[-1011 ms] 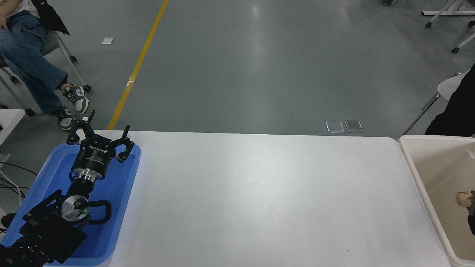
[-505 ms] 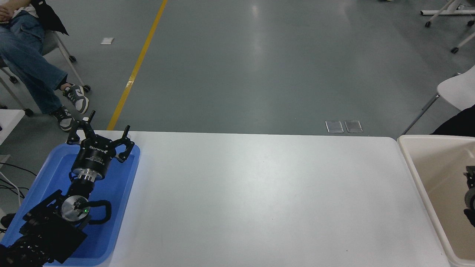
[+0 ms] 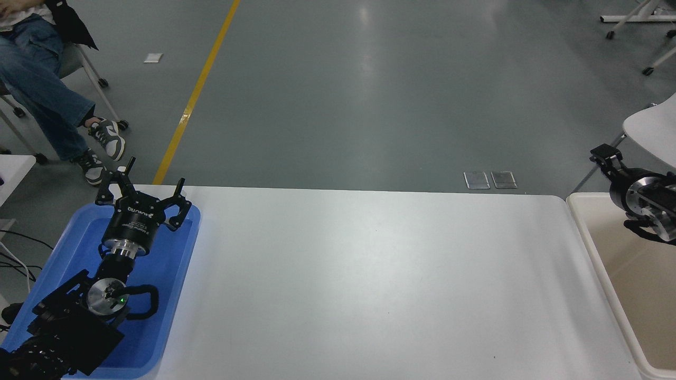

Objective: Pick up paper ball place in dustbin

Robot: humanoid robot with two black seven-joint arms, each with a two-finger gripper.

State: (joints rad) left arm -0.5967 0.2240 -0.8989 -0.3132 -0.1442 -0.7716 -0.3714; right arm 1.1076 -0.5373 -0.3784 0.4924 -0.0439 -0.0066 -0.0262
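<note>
While the right pincer [image 3: 607, 158] hangs over the dustbin [image 3: 591, 248], its grip is unclear.

Your left arm [image 3: 79, 311] comes in from the bottom left corner and points away from you. Its wrist is a round black part with a shiny silver ring. Your left gripper [image 3: 145, 192] is at the end of it, and its black fingers [image 3: 179, 207] are spread wide apart with nothing between them. Your right arm [image 3: 647, 203] pokes in from the right edge, up high. You can see its round silver joint, but its fingers are hard to make out.
</note>
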